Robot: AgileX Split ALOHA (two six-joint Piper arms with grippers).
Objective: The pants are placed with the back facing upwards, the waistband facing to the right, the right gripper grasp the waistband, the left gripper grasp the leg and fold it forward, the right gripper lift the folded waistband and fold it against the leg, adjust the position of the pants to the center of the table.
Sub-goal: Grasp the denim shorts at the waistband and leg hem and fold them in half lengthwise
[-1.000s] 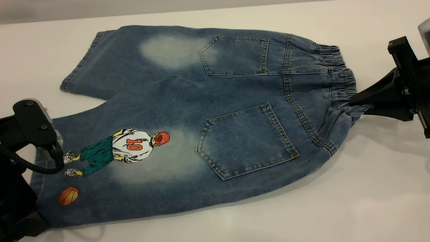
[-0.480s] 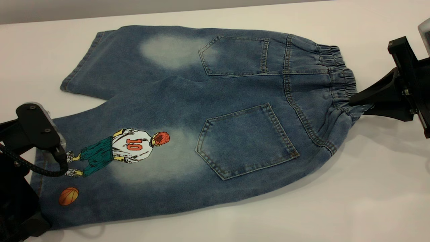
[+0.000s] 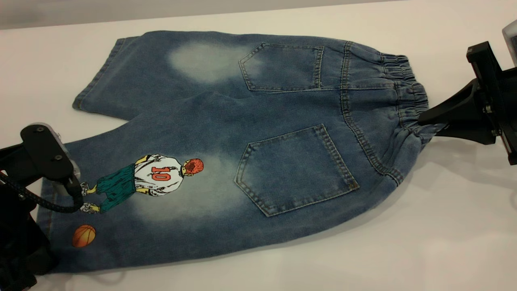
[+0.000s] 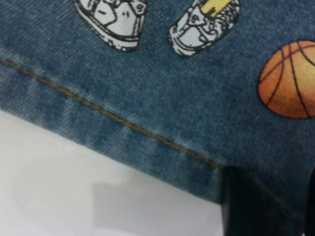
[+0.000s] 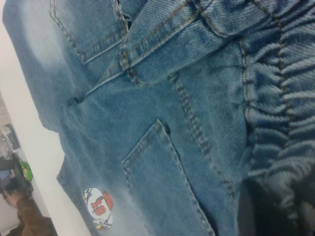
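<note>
The pants [image 3: 258, 117] lie flat, back up, on the table [image 3: 424, 242], with both patch pockets showing. The gathered waistband [image 3: 406, 91] points right. My right gripper [image 3: 422, 119] comes in from the right with its tapered jaws shut on the waistband's near end, which bunches there; the ruffled band runs down the right side of the right wrist view [image 5: 275, 123]. The printed leg [image 3: 161, 202] lies at the near left. My left gripper [image 3: 56, 192] hangs over its hem. In the left wrist view the dark fingers [image 4: 241, 206] stand apart astride the hem [image 4: 123, 123], near the basketball print [image 4: 290, 78].
The plain leg [image 3: 133, 72] lies at the far left near the table's back edge [image 3: 242, 14]. Bare tabletop lies in front of the pants and to the right. A person [image 5: 22, 214] sits beyond the table in the right wrist view.
The left gripper has shifted slightly toward the printed leg's hem. The right gripper has stayed in place at the waistband's end.
</note>
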